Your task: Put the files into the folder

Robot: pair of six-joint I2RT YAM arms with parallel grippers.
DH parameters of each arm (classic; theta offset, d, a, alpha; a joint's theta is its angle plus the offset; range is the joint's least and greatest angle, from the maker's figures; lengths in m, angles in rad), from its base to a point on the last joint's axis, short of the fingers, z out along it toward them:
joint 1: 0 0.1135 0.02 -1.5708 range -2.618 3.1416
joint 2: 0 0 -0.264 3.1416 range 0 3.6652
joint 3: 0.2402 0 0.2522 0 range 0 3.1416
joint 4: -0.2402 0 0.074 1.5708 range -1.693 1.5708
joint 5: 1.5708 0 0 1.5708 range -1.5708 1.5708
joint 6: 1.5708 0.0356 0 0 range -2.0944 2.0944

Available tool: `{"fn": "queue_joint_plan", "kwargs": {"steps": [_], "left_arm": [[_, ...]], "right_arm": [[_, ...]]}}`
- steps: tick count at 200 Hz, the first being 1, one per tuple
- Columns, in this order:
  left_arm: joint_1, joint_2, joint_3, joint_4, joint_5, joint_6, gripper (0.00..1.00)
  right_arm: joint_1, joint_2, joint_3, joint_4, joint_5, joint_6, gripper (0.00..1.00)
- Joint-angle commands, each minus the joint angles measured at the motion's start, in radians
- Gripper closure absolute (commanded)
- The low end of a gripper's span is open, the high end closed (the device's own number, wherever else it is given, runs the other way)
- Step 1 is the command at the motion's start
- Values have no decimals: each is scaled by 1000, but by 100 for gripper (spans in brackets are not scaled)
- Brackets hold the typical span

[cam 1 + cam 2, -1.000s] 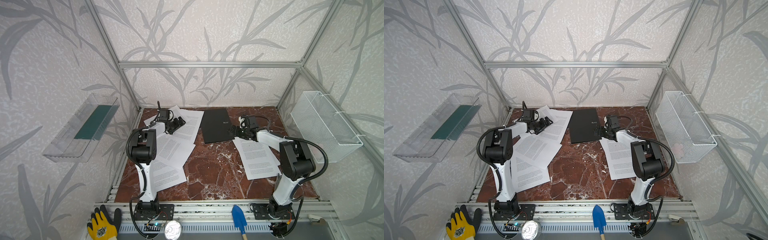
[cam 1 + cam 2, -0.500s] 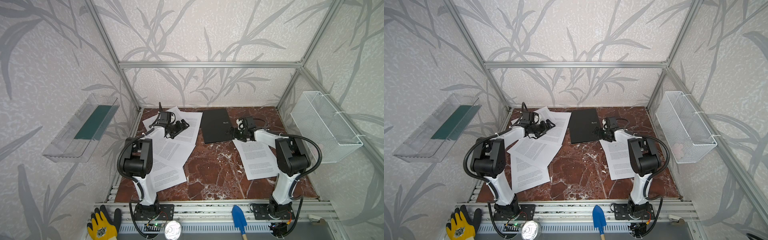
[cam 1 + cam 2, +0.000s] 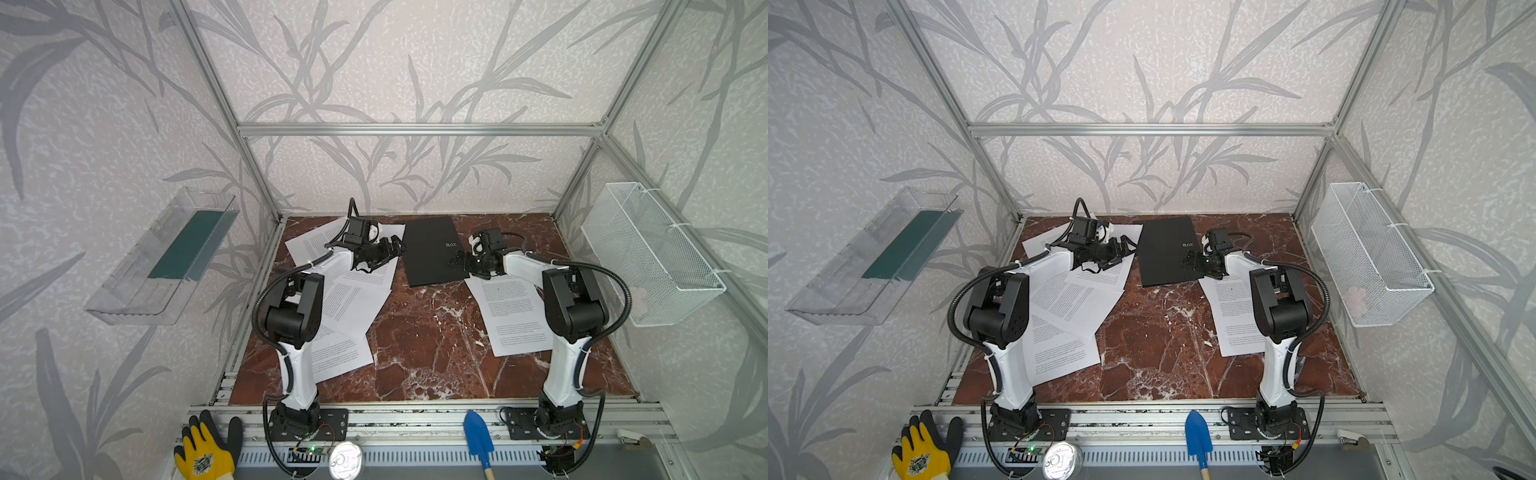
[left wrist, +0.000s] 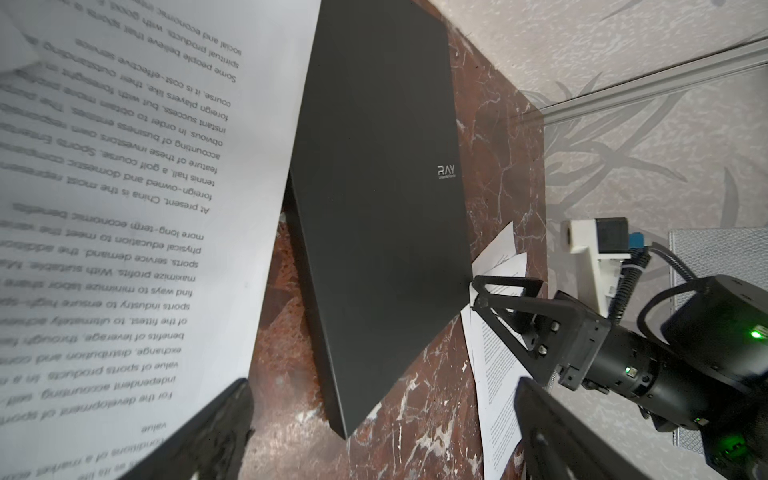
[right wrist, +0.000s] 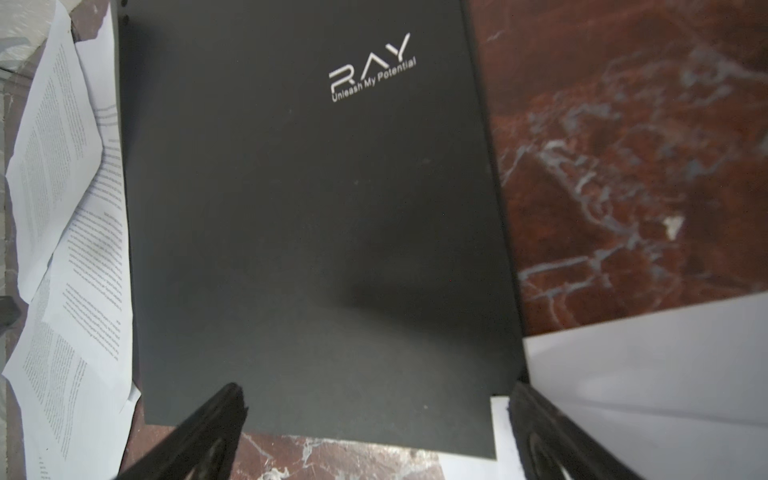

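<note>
At 12 o'clock on the marble table (image 3: 424, 345) the folder (image 3: 430, 249) lies flat and closed, RAY lettering up. Most of the files (image 3: 353, 303) sit in an overlapping pile from 9 to 11 o'clock, and the far sheet reaches the folder's left edge. Two overlapping sheets lie at 3 o'clock, a far corner tucked under the folder's near right corner. All visible sheets are outside the folder.

At 11 o'clock the left gripper (image 3: 395, 244) hangs well above the pile's far sheet. It points at the folder's left edge, jaws spread wide, nothing between them. At the folder's right edge, about 1 o'clock, the right gripper (image 3: 456, 262) is also wide apart and empty. In the right wrist view its fingers (image 5: 208, 432) straddle the folder's near edge; can't tell whether they touch it.

Off the table:
- A clear wall tray (image 3: 137, 291) with a green panel (image 3: 183, 245) is on the 9 o'clock wall.
- A white mesh basket (image 3: 665, 270) is on the 3 o'clock wall.
- A yellow glove (image 3: 203, 453), a can (image 3: 345, 459) and a blue trowel (image 3: 478, 434) sit on the 6 o'clock rail.
</note>
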Motion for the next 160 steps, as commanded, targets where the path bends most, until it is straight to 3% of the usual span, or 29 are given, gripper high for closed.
{"fn": "queue_joint_plan", "kwargs": {"steps": [1, 33, 53, 89, 107, 160], "left_arm": [[-3, 50, 61, -14, 62, -18, 2], [-3, 111, 102, -20, 78, -22, 3], [-3, 124, 103, -14, 76, -23, 3], [-3, 103, 74, 9, 89, -34, 4], [-3, 28, -20, 99, 90, -84, 6], [-92, -216, -432, 559, -38, -394, 6]], "right_arm": [[13, 44, 55, -96, 45, -55, 0], [26, 79, 139, -183, 123, -107, 0], [9, 111, 173, -251, 181, -73, 0], [-12, 88, 112, -181, 141, -37, 0], [-12, 72, 100, -162, 101, -37, 0], [-45, 59, 53, -81, -37, 18, 1]]}}
